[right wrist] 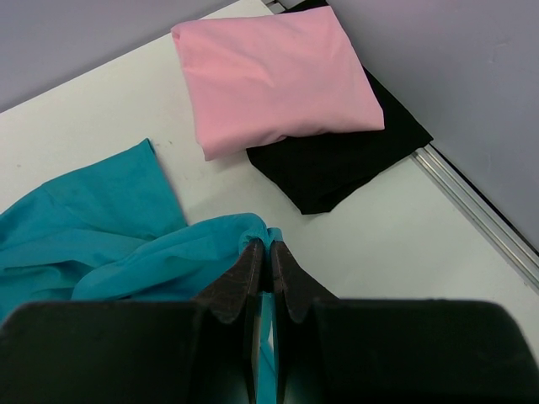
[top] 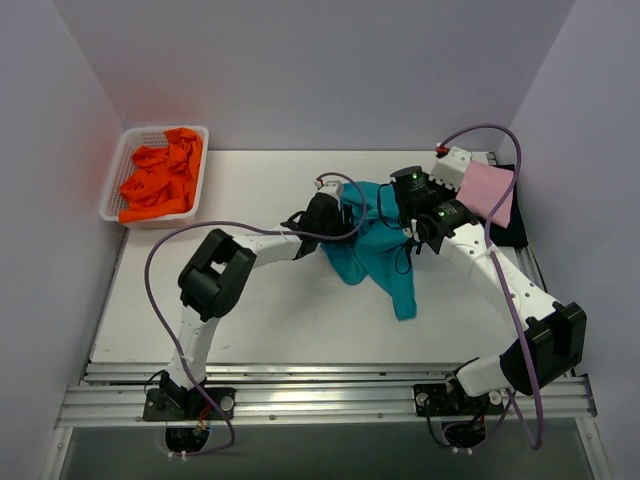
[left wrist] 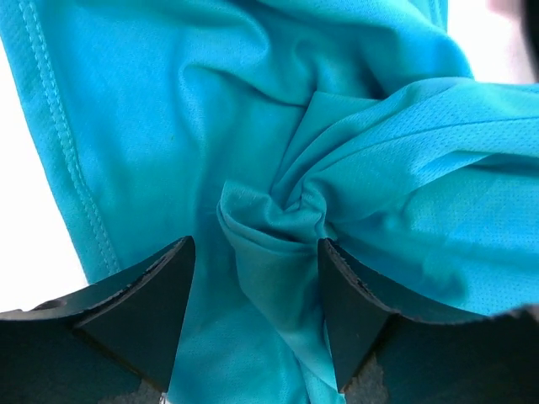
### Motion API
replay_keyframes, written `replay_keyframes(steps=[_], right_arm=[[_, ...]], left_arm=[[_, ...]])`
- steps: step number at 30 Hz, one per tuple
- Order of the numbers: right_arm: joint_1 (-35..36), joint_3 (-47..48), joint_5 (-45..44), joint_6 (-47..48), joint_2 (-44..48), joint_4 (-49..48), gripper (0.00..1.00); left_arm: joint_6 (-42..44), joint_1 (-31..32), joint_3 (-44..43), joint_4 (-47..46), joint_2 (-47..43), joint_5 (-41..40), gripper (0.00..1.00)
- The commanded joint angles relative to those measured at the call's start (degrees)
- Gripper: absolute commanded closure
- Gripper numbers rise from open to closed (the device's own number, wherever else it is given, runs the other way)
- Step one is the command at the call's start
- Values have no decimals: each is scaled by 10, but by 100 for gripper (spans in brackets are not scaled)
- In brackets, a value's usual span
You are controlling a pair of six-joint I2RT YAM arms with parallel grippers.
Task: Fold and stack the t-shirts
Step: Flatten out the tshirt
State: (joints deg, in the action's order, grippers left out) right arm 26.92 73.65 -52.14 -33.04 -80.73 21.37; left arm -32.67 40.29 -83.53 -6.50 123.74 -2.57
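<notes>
Teal t-shirt [left wrist: 269, 210] bunched inside the left gripper [left wrist: 257, 248] (right gripper [right wrist: 269, 248] pinches it).

The teal t-shirt [top: 375, 250] is a plain bright blue-green with a fine mesh weave and matching stitching along its hem; the pink t-shirt [top: 487, 192] is plain pale pink; the black t-shirt [right wrist: 337, 164] is plain black; the orange t-shirts [top: 160, 180] are vivid orange; the mesh basket [top: 113, 180] is white. The table [top: 250, 320] is off-white; the walls [top: 300, 70] are pale lilac-grey; the arms [top: 495, 270] are white with black joints, their cables [top: 150, 270] purple; the left gripper [left wrist: 254, 244] and right gripper [right wrist: 268, 246] are matt black.
</notes>
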Motion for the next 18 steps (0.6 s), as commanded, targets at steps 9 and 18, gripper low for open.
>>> replay_keyframes(steps=[9,18], right_arm=[[-5,-5,-9,5,3,-8,100],[-6,-9,-8,4,-7,-13,100]], left_arm=[[-8,0,-51,-18,29,12,59],[-6,0,-35,-6,-16,-8,98]])
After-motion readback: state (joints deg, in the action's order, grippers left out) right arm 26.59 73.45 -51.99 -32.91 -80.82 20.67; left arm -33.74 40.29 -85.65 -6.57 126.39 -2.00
